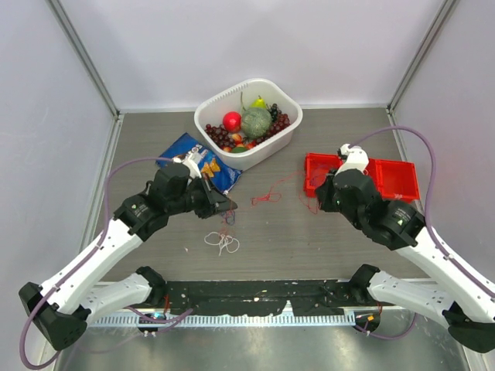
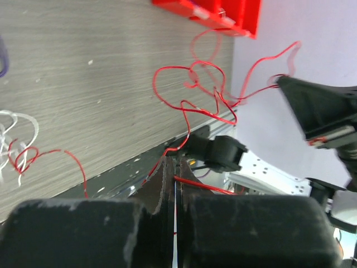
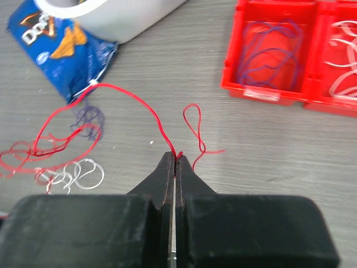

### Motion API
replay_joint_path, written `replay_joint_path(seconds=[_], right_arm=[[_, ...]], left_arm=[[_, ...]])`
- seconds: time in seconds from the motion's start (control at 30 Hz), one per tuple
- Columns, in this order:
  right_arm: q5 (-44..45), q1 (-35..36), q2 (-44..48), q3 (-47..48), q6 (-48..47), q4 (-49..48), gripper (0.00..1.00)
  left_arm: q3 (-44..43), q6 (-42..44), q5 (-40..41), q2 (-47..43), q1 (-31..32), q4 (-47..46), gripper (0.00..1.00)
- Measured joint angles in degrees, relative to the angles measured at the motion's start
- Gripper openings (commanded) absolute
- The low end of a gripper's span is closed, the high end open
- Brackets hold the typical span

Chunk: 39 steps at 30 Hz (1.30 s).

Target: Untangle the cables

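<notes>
Overhead, I see both arms reaching inward over the table (image 1: 325, 247), the left gripper (image 1: 230, 205) and the right gripper (image 1: 316, 204) well apart, with a thin red cable (image 1: 267, 197) running in loops between them. That view is too coarse to show either grip. The wrist cameras settle it. The left one shows its fingers (image 2: 164, 184) pressed together with the red strand coming out from between them and looping across to the tip of the other gripper. The right one shows its fingers (image 3: 164, 173) closed as well, the red strand pinched at the very tip.

The right wrist camera looks into the red tray (image 3: 268, 92): a purple-blue cable (image 3: 273, 50) coils in one compartment and a white cable (image 3: 346, 56) lies in the one beside it. It also picks out a loose purple-blue strand (image 3: 86, 117) caught among red loops, with a loose white cable (image 1: 222, 243) just beside them on the table.

A blue chip bag (image 1: 197, 161) lies against a white basket (image 1: 209, 116) of fruit at the back. From above, the right arm hides part of the tray's near edge and the left arm overlaps the bag's edge.

The tabletop is grey wood-grain flecked with pale specks. Plain pale walls and metal frame posts close in the cell.
</notes>
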<state>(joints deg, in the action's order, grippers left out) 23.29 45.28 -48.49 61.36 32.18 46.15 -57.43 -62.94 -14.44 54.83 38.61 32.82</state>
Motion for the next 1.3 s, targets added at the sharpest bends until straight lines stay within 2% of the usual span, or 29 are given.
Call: replay_joint_path(seconds=[0.37, 0.53, 0.87, 1.3], right_arm=[[20.85, 0.0, 5.62, 13.03, 3.54, 9.55, 0.01], [26.18, 0.0, 8.0, 18.12, 2.36, 11.21, 0.01], [26.84, 0.0, 4.92, 18.78, -0.35, 14.05, 0.01], [20.87, 0.0, -6.97, 19.06, -0.44, 16.11, 0.01]], left_arm=[[11.56, -1.25, 7.06, -11.52, -1.14, 6.71, 0.0], [13.38, -2.69, 10.34, -14.91, -1.25, 8.46, 0.0], [13.49, -3.5, 9.4, -13.44, -1.25, 7.13, 0.0], [13.49, -6.12, 4.24, -12.92, -1.25, 3.58, 0.0]])
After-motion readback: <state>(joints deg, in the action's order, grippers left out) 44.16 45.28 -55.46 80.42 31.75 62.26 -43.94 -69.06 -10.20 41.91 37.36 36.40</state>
